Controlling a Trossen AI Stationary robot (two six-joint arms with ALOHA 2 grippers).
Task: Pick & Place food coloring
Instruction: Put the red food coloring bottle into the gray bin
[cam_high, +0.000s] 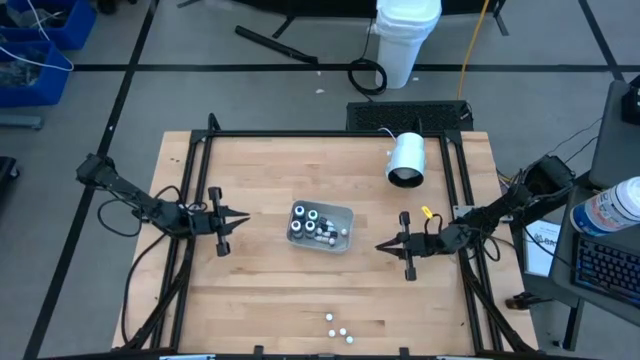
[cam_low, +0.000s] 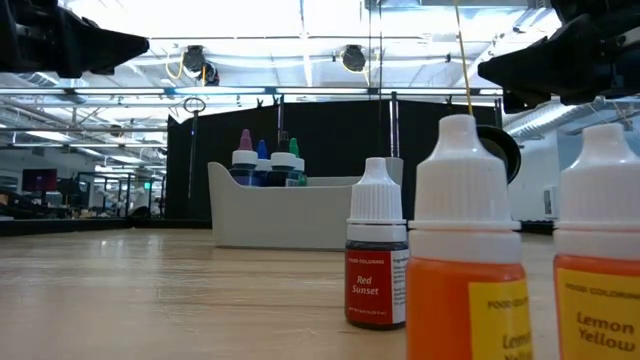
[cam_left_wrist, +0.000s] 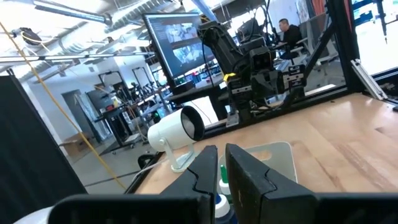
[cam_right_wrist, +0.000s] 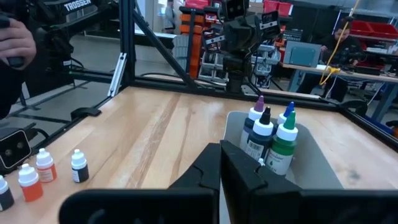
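The food coloring bottles are in two groups. Several are in the grey tray (cam_high: 345, 213) at the table's middle, with purple, black, blue and green tops (cam_right_wrist: 283, 144). Several more stand loose by the near edge (cam_high: 340, 330), among them a Red Sunset bottle (cam_low: 377, 255) and orange-filled ones (cam_low: 467, 250). My left gripper (cam_high: 246, 217) hovers left of the tray and points at it, shut but for a thin slit (cam_left_wrist: 221, 168), with nothing between its fingers. My right gripper (cam_high: 380, 246) hovers right of the tray, shut and empty (cam_right_wrist: 221, 163).
A white cylinder (cam_high: 407, 160) lies on its side at the far right of the table. A black frame (cam_high: 330, 134) runs along the table's edges. Bare wood (cam_high: 250, 290) lies between the tray and the loose bottles. People sit in the room beyond the table (cam_left_wrist: 286, 30).
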